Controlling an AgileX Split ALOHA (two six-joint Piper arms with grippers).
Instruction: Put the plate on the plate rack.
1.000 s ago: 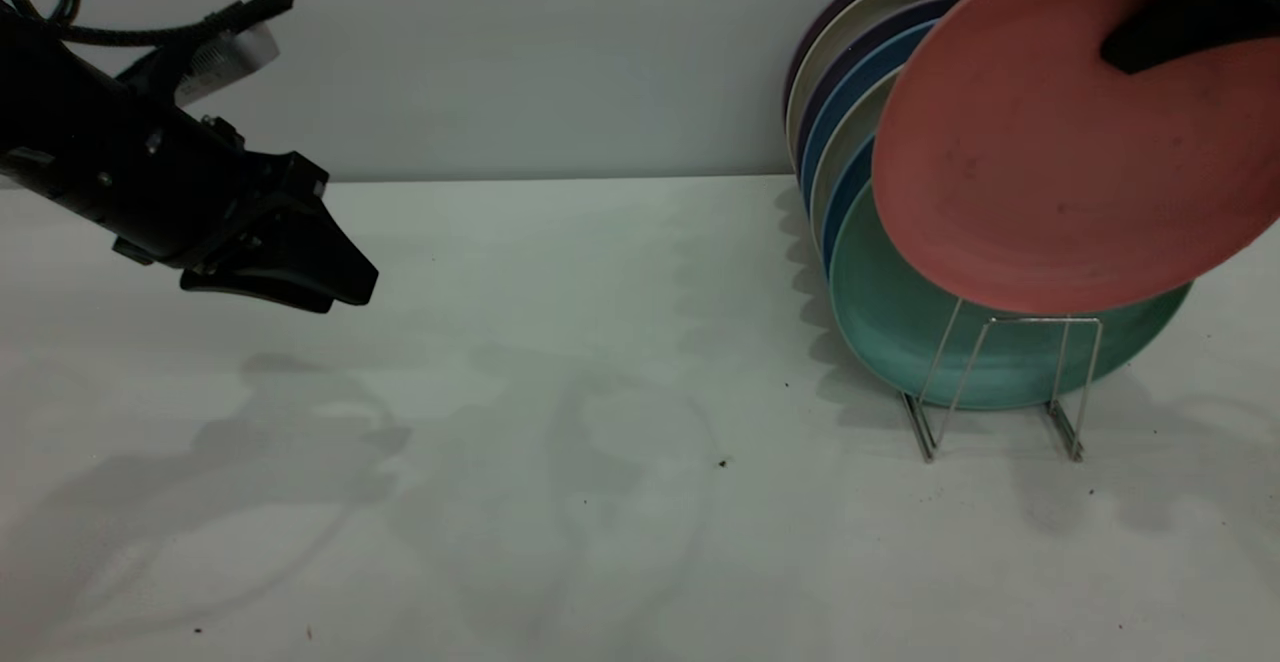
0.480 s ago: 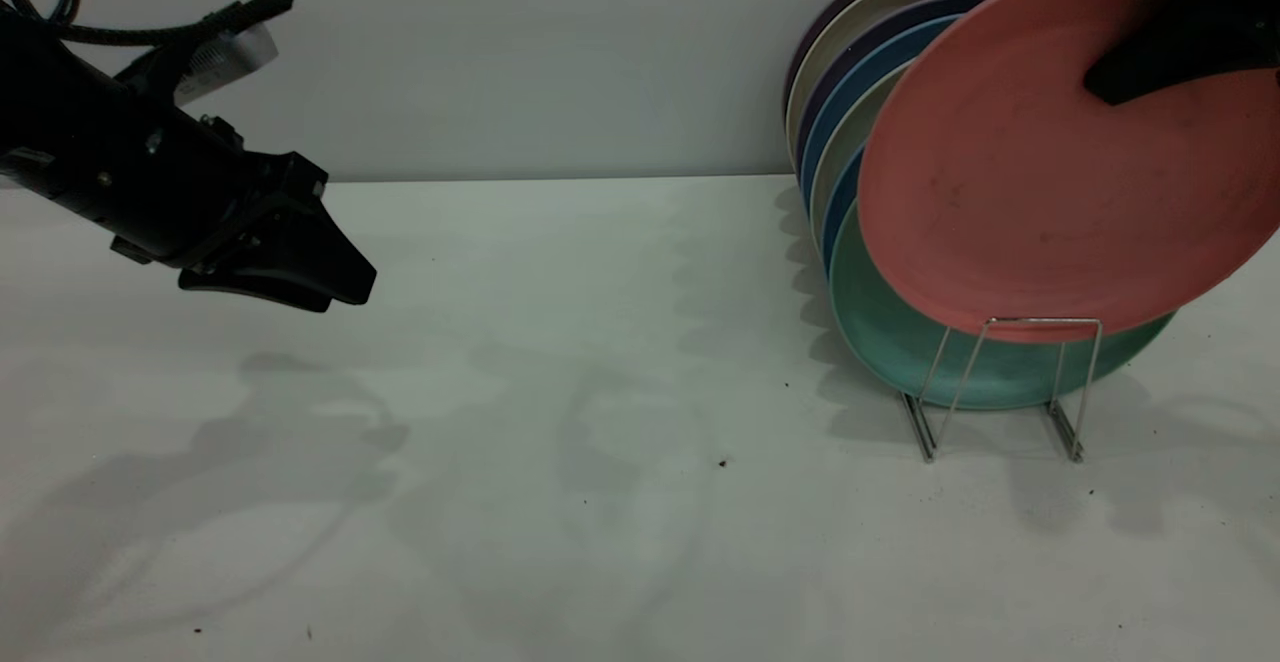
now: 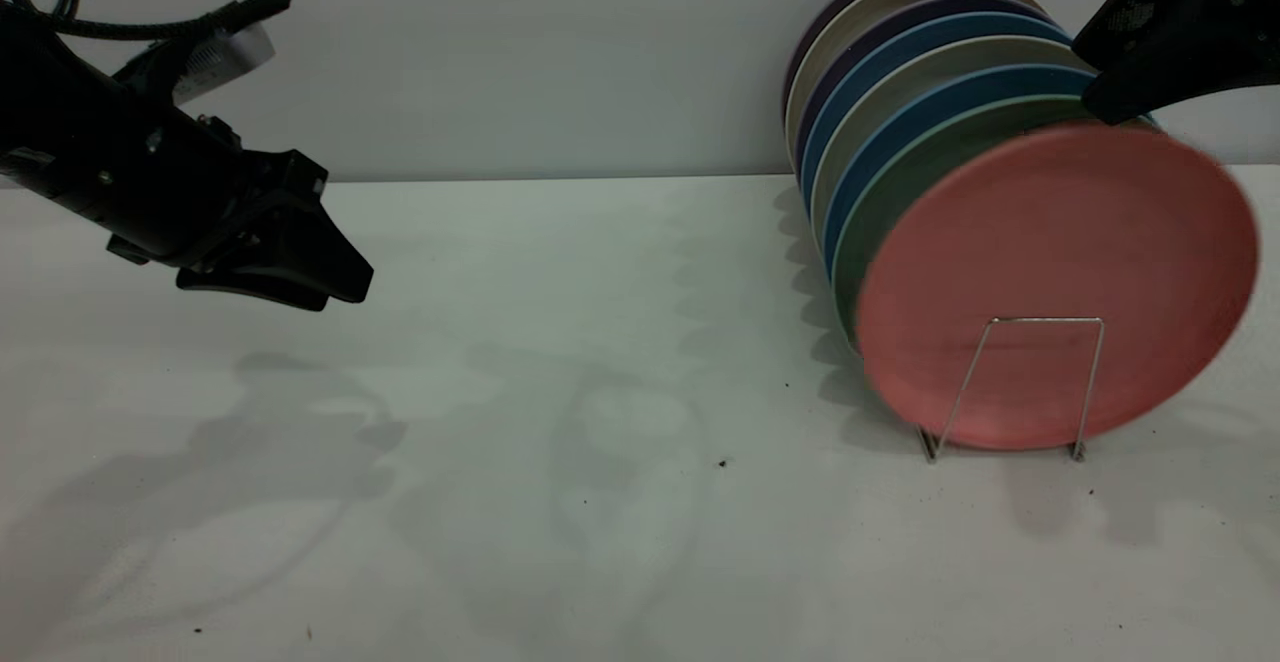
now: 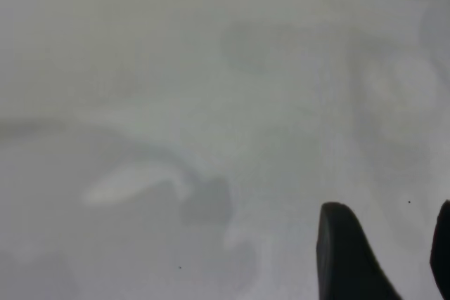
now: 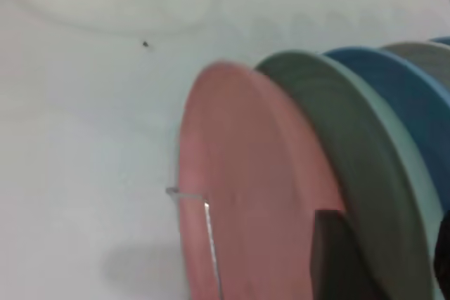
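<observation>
The salmon-pink plate (image 3: pixel 1050 242) (image 5: pixel 239 173) stands on edge in the front slot of the silver wire plate rack (image 3: pixel 1040 320) (image 5: pixel 207 230), behind the front loop and leaning against the teal-green plate (image 3: pixel 900 177) (image 5: pixel 337 124). Its outline is blurred. My right gripper (image 3: pixel 1085 77) (image 5: pixel 383 244) hangs just above the plate's top rim at the upper right, open and holding nothing. My left gripper (image 3: pixel 355 287) (image 4: pixel 390 244) hovers above the table at the far left, open and empty.
Behind the pink plate the rack holds a row of several upright plates (image 3: pixel 880 52) in blue, cream and dark purple, backed by the wall. The white table (image 3: pixel 600 442) spreads between the two arms, with a few dark specks (image 3: pixel 722 463).
The pink plate dropped out of the right gripper's hold and down into the rack's front slot. The right gripper now stands open above it. The left arm stayed put.
</observation>
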